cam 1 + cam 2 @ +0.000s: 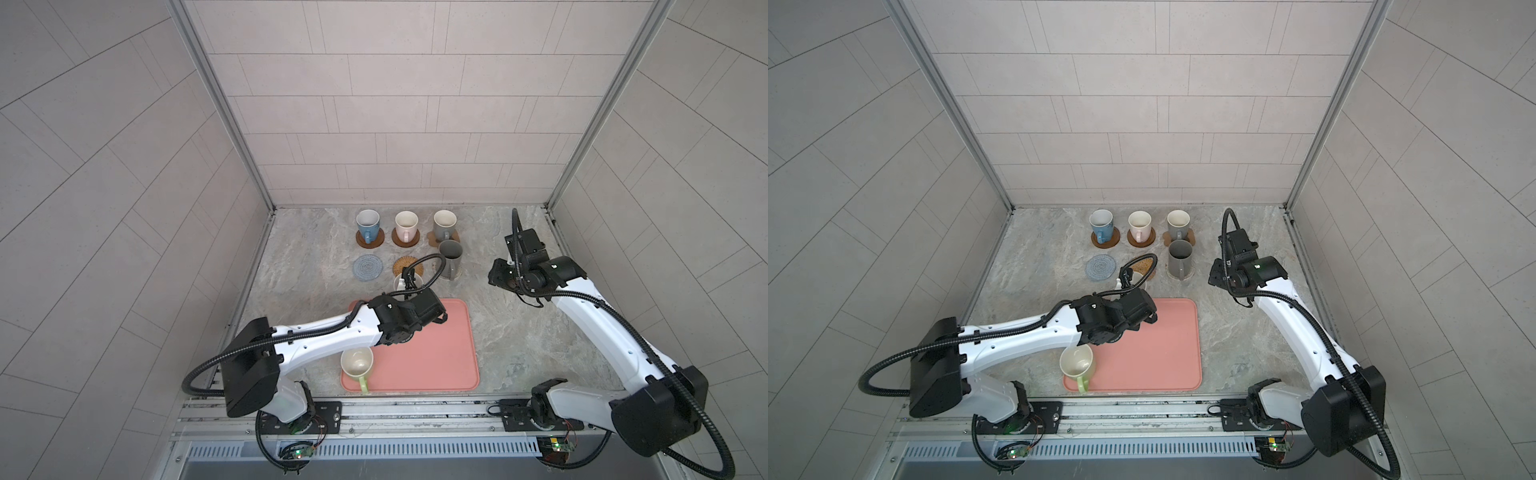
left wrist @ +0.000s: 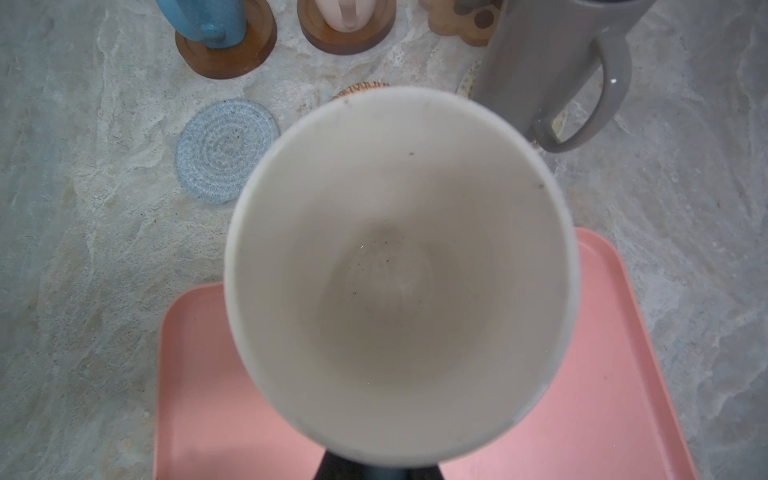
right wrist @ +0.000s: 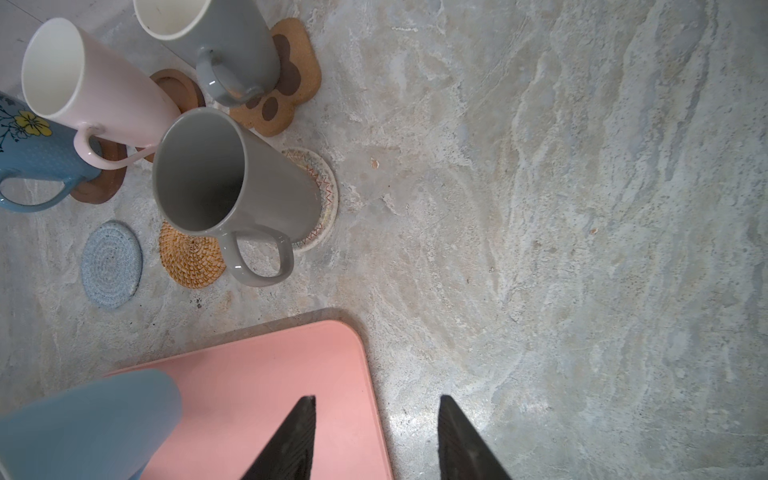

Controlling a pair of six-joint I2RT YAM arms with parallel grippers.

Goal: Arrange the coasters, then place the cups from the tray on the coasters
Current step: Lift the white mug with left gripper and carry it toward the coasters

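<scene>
The left arm [image 1: 324, 332] and right arm [image 1: 598, 328] are wearing white shells [image 1: 582, 309] between black joints [image 1: 249, 370] and trailing ribbed black cables [image 1: 184, 384], the right gripper [image 3: 377, 397] showing black wedge fingers [image 3: 291, 440].

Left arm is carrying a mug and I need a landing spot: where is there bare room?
Bare: the grey-blue crochet round coaster and golden rattan round coaster, side by side; the stone tabletop right of the salmon-pink tray. Crowded: the three back-row mugs and tall dark-grey mug.

Place: robotics lab test cell
Walls: pale grey tile-patterned panels [image 1: 395, 104] in bare aluminium corner posts [image 1: 220, 104]
Tabletop: grey-beige stone-look tabletop [image 1: 519, 340]
Mounting: white-and-black robot arms [image 1: 328, 334] bolted to slotted metal rail [image 1: 415, 413], bare green circuit boards [image 1: 297, 453] alongside
</scene>
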